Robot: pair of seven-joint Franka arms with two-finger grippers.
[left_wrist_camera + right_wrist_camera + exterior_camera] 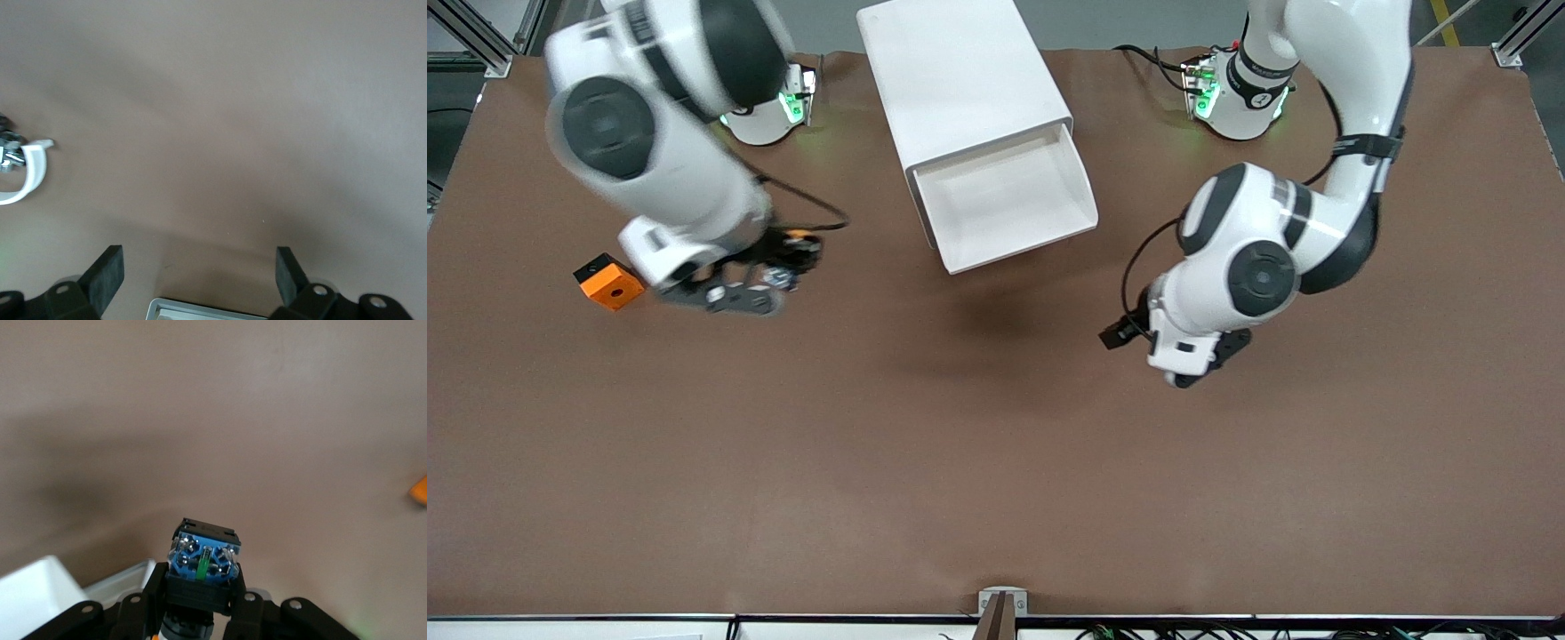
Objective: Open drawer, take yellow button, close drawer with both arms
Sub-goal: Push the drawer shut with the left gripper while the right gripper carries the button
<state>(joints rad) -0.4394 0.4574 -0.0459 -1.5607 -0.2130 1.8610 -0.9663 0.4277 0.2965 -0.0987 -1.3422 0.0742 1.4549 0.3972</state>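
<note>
My right gripper (785, 267) is up over the bare table between the orange block and the open drawer (1005, 200). It is shut on the button (202, 561), gripping its dark blocky body, with the blue terminal end showing and an orange sliver below. In the front view the button (793, 256) is a blurred dark lump. The white drawer stands pulled out of its white cabinet (960, 80), and its inside looks bare. My left gripper (1192, 369) is open and empty, well up over the bare brown table (220, 133) toward the left arm's end, nearer to the front camera than the drawer.
An orange square block (609, 280) with a centre hole lies toward the right arm's end, beside the right gripper; its corner shows in the right wrist view (420, 490). A white curved part (30, 170) shows at the edge of the left wrist view.
</note>
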